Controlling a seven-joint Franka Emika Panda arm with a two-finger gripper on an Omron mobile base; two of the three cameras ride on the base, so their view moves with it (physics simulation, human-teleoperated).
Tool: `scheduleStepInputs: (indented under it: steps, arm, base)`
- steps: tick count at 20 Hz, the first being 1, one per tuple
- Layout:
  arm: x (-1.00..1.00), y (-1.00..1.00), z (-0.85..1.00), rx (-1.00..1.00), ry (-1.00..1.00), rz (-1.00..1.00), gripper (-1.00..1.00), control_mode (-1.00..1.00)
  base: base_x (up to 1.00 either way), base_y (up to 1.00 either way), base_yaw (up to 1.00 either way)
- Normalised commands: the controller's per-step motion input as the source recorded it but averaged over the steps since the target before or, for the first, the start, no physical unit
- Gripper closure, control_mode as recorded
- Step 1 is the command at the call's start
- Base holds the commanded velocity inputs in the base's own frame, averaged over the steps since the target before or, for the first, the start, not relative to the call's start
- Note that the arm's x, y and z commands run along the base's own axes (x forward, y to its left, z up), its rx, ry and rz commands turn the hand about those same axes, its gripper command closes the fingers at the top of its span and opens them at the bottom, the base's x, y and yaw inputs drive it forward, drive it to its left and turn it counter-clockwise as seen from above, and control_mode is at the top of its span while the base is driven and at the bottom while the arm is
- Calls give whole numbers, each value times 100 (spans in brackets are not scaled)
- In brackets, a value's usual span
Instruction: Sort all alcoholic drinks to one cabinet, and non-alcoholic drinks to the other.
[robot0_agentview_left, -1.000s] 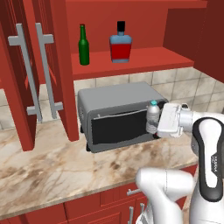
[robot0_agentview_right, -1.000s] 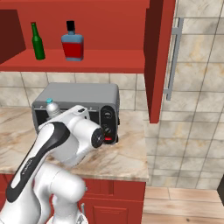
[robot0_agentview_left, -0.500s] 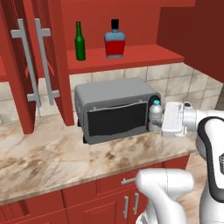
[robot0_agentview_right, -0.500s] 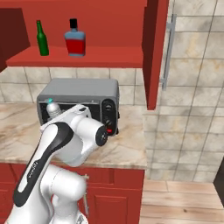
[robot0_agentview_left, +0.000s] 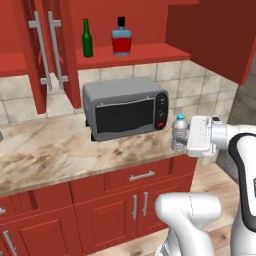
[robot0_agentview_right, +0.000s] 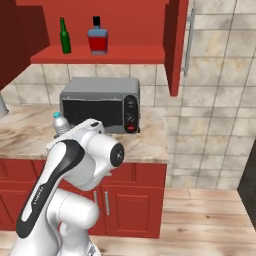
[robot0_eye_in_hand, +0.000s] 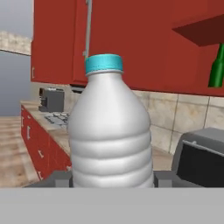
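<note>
Hand view: my tool (robot0_eye_in_hand: 112, 181) is clamped around the water bottle (robot0_eye_in_hand: 111, 131), the bottle upright between the jaws and close to the lens, its cap reading pale blue here. In the left base view the tool (robot0_agentview_left: 186, 136) carries the same bottle (robot0_agentview_left: 179, 132) level, off the front right corner of the counter (robot0_agentview_left: 45, 150), just right of the grey toaster oven (robot0_agentview_left: 125, 107).

Change over the last second: the whole scene shrinks in both base views, so the base is driving back, not the things moving. The oven and shelf hold their places relative to each other; the bottle keeps its place at the tool, grip unchanged.

Shelf (robot0_agentview_left: 135, 51) above the oven holds the green bottle (robot0_agentview_left: 87, 39) and the red-and-blue bottle (robot0_agentview_left: 121, 37), standing near each other, apart. These sit in the cabinet with two bar handles (robot0_agentview_left: 45, 47). In the right base view the other cabinet door (robot0_agentview_right: 176, 45) with its single handle (robot0_agentview_right: 189, 42) now sits nearer frame centre.

Judgement: alcoholic side looks settled. I am ferrying the water towards the left-hand cabinet; next comes a lift to that shelf. The juice bottle I cannot place from these views.
</note>
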Motion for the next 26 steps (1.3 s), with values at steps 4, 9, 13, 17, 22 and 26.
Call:
scheduleStepInputs:
  steps: [4,9,13,17,22,26]
  arm:
    - [0,0,0,0,0,0,100,100]
    - [0,0,0,0,0,0,100,100]
    - [0,0,0,0,0,0,100,100]
    - [0,0,0,0,0,0,100,100]
    - [0,0,0,0,0,0,100,100]
    - [0,0,0,0,0,0,100,100]
  base:
    - [-49,54,2]
    - [-31,71,0]
    - [-23,79,0]
    - [-14,83,0]
    - [-4,89,0]
    - [14,89,-1]
